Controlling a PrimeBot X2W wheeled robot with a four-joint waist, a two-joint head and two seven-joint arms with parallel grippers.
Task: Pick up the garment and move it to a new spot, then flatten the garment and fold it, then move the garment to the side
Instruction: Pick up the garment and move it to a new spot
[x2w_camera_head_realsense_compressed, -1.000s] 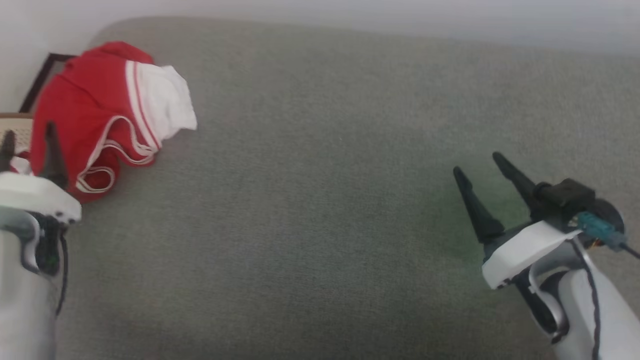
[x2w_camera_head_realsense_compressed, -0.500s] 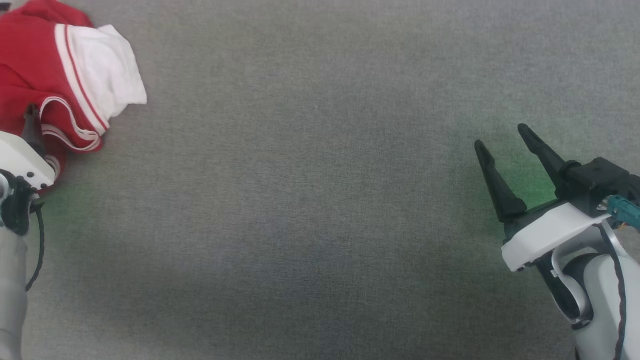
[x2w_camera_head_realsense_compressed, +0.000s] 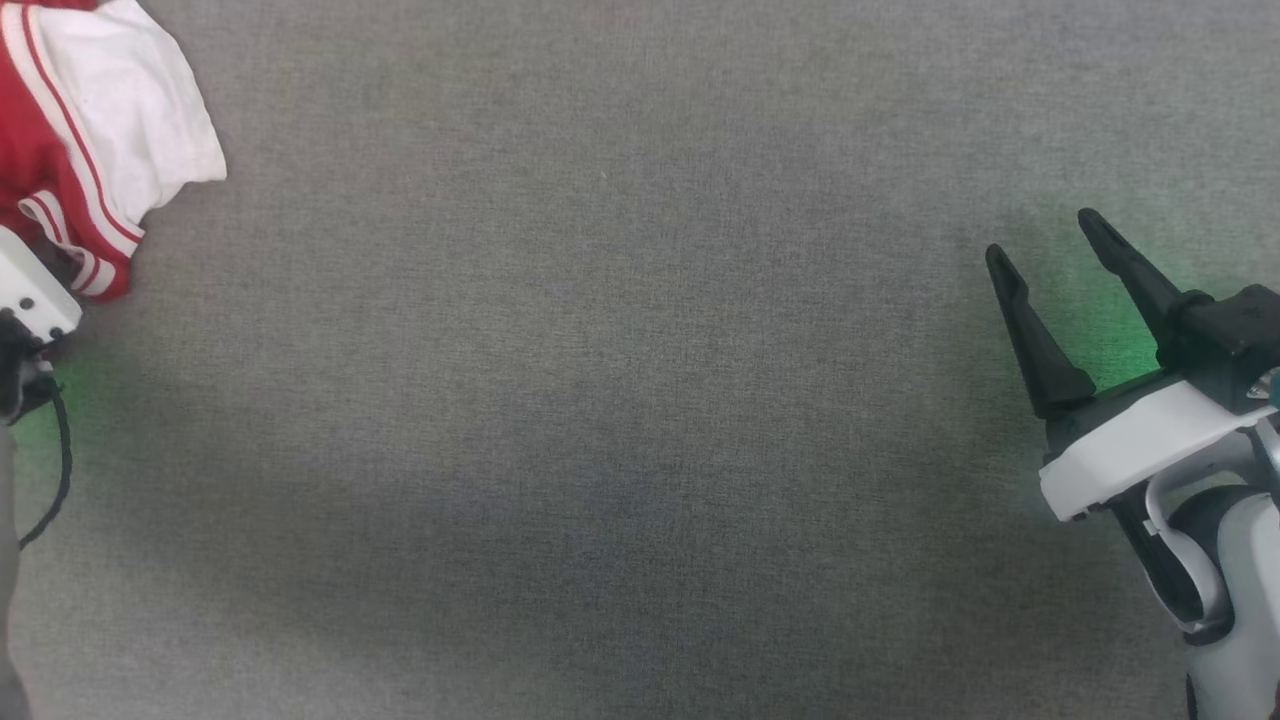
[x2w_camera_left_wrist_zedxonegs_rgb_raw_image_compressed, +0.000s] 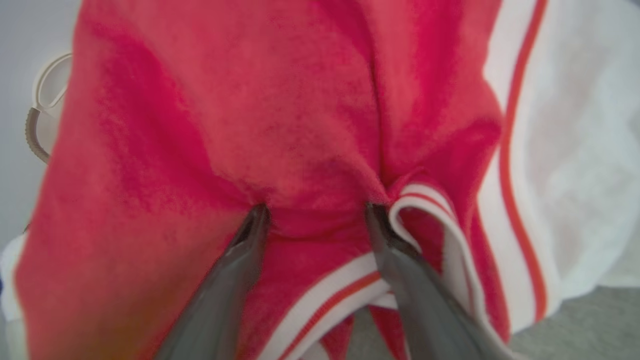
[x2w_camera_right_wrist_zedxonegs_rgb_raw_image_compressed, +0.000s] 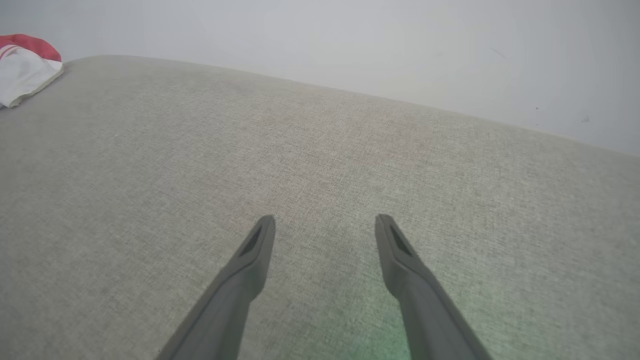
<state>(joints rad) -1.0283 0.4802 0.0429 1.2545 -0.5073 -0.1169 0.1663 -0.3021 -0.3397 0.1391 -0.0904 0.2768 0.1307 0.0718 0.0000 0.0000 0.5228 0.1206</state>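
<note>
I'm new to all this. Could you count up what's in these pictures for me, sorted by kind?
Shirts: 1, the red and white shirt, crumpled.
Cushions: 1, the grey cushion under it all.
Sets of jaws: 2, both open; the left fingers poke into the shirt, the right fingers hang over bare cushion.
Total: 4.

Shows garment (x2w_camera_head_realsense_compressed: 100, 110) bunched in top-left corner on grey fabric (x2w_camera_head_realsense_compressed: 600, 400). Finds right tool (x2w_camera_head_realsense_compressed: 1042, 237) at lower right, fingers spread, well apart from garment, green glow on fabric beside it.
</note>
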